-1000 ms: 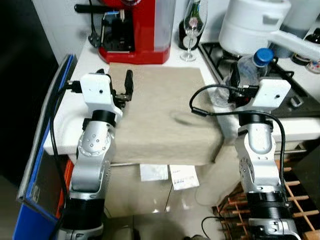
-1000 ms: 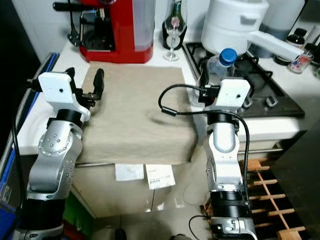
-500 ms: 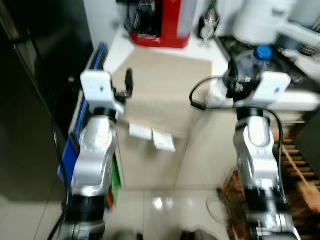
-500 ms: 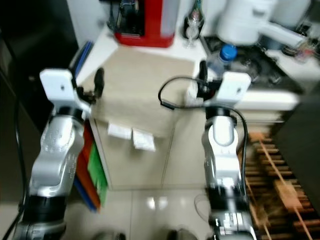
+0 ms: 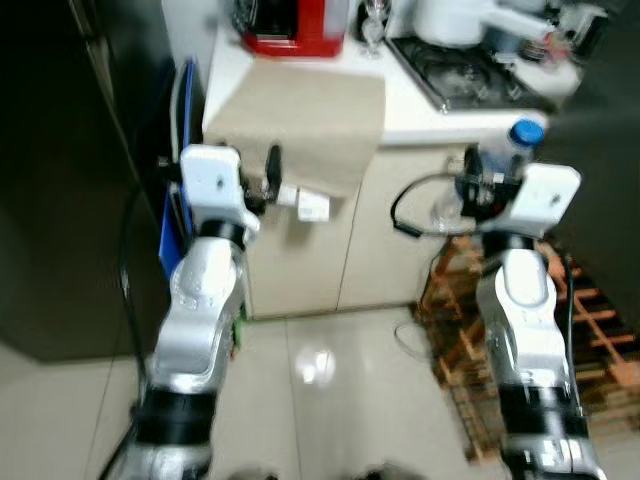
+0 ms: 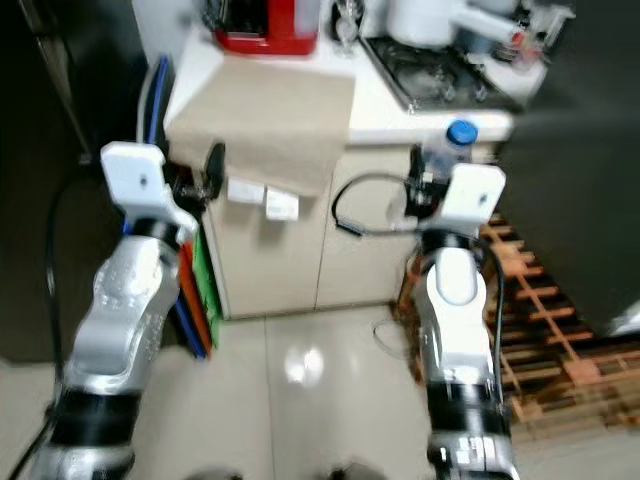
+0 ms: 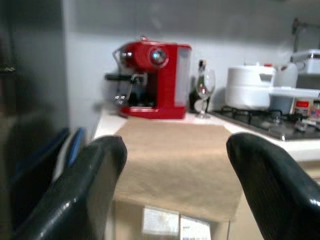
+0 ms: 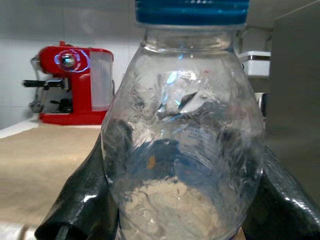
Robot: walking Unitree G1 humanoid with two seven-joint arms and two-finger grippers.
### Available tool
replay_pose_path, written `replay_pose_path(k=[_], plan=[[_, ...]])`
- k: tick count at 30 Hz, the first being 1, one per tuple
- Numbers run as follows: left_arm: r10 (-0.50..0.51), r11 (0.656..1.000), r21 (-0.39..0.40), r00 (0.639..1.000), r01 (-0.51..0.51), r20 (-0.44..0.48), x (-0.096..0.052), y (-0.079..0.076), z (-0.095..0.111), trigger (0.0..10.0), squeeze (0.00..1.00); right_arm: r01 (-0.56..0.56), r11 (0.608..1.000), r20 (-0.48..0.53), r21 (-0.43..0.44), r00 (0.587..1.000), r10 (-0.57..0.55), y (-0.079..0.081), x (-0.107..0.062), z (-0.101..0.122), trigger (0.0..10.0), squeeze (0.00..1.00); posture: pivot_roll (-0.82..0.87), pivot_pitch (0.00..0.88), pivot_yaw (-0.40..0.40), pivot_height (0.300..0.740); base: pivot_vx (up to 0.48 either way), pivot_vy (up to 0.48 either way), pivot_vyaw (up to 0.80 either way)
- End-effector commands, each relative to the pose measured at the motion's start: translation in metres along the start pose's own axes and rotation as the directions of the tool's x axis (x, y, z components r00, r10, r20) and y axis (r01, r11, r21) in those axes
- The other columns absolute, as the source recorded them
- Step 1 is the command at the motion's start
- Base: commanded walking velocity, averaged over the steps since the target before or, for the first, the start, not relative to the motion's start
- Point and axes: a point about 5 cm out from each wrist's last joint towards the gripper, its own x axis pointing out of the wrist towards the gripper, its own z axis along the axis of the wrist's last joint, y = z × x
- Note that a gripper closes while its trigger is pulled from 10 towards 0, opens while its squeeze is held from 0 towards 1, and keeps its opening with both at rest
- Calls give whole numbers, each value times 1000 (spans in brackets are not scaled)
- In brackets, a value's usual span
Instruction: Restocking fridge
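Right wrist view: right gripper clamped around clear bottle.
Robot has backed away from the counter since a second ago; left gripper spread, empty. Transport toward fridge likely underway.

Both head eyes look steeply down from above, standing back from the desk, taking in both silver arms and the pale tiled floor. Each wrist camera looks level along its own black fingers toward the red coffee machine, which all views share.
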Motion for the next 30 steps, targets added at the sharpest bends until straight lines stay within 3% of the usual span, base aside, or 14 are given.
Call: replay_pose_path(k=[1,10,30], plan=[[-11,1000,-3,1000,11,-1,0,-5,-1,10000,0,-23,1000,24,1,999,23,3,0,5,10000,0,-67,0,-5,740,-398,0,0],[-25,999,-25,1000,25,-2,-3,-4,-3,10000,0,-36,999,-5,0,999,36,5,-1,1,10000,0,-67,0,-3,740,-71,-30,0],[-14,1000,-7,1000,14,-13,-3,-3,-6,10000,0,-40,999,-27,-7,999,40,5,-3,-3,10000,0,-69,0,0,740,0,-476,0]])
